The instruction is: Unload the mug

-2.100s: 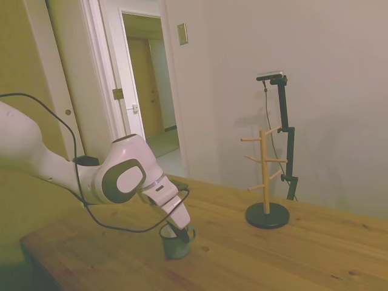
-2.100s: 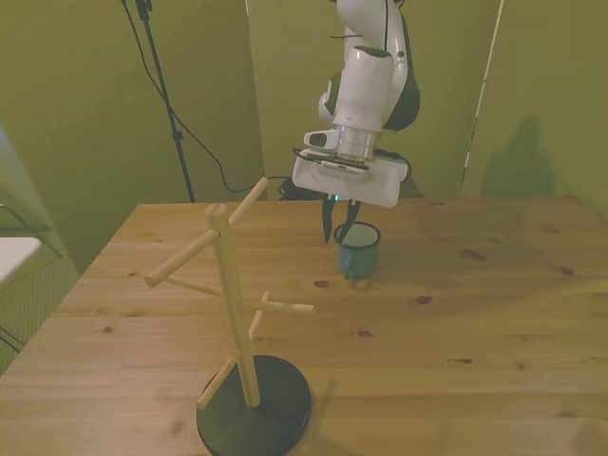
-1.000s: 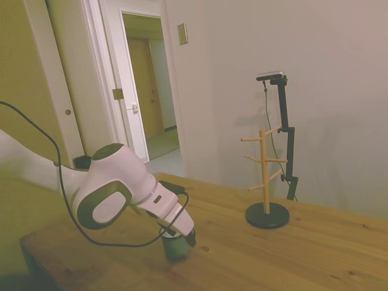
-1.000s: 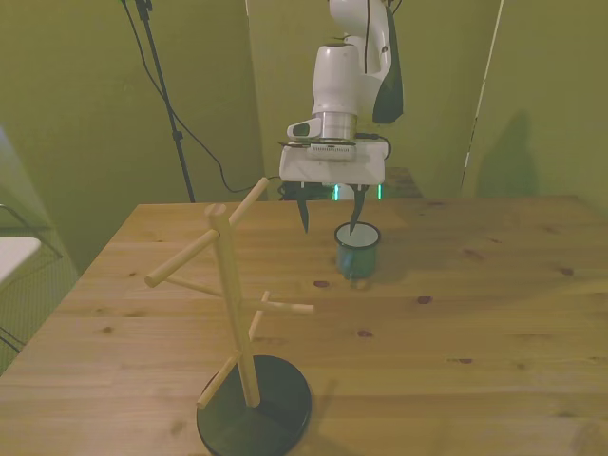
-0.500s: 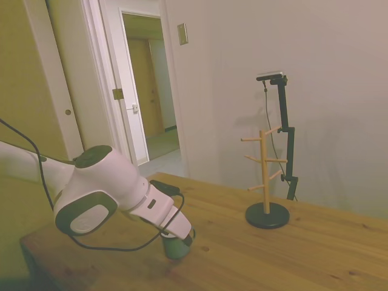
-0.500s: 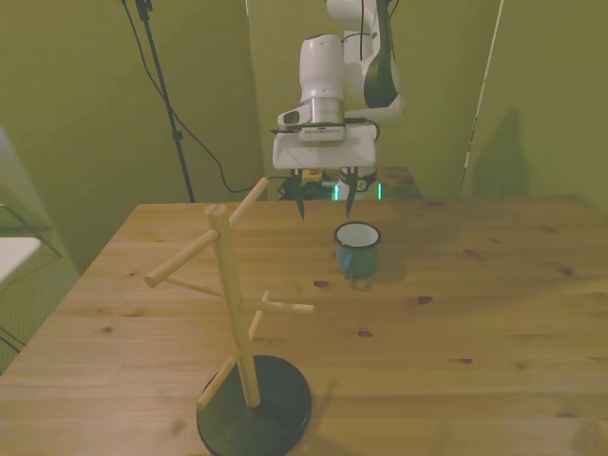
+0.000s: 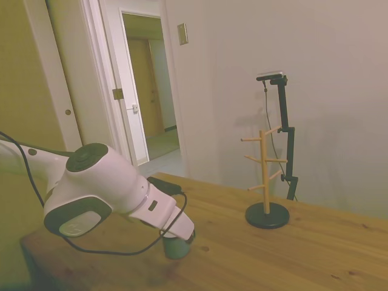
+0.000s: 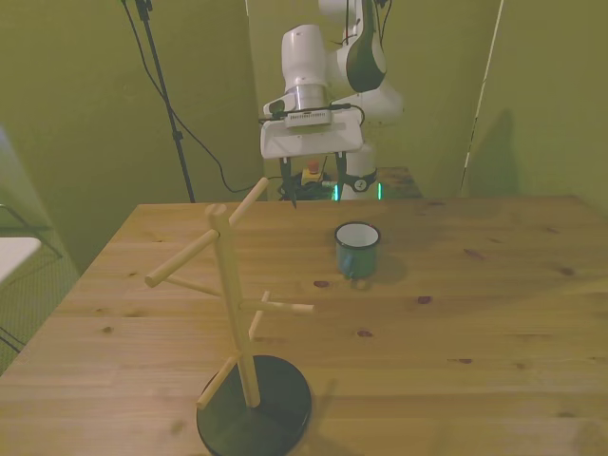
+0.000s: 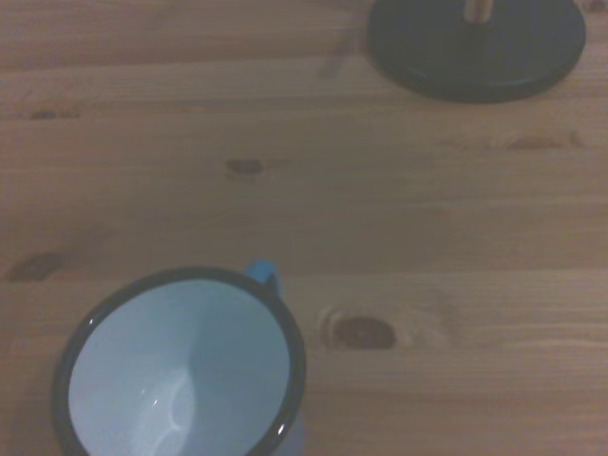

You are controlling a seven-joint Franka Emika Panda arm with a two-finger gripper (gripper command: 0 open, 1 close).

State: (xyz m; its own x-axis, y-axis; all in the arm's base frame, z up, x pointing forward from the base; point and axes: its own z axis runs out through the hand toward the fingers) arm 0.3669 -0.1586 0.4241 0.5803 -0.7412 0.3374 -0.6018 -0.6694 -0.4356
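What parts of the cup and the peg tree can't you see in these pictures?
- Side view: most of the mug is hidden behind the arm.
- Wrist view: one side of the mug is cut off by the picture's edge.
- Wrist view: only the black base of the peg rack shows; its pegs are cut off.
- Front view: the mug's handle can't be made out.

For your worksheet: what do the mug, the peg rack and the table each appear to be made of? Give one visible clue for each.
Mug: probably enamelled metal; glossy pale inside, thin dark rim, blue-green outside.
Peg rack: pale, unpainted-looking wood pegs and post on a black round base, material unclear.
Table: wood planks, with visible grain and dark knots.
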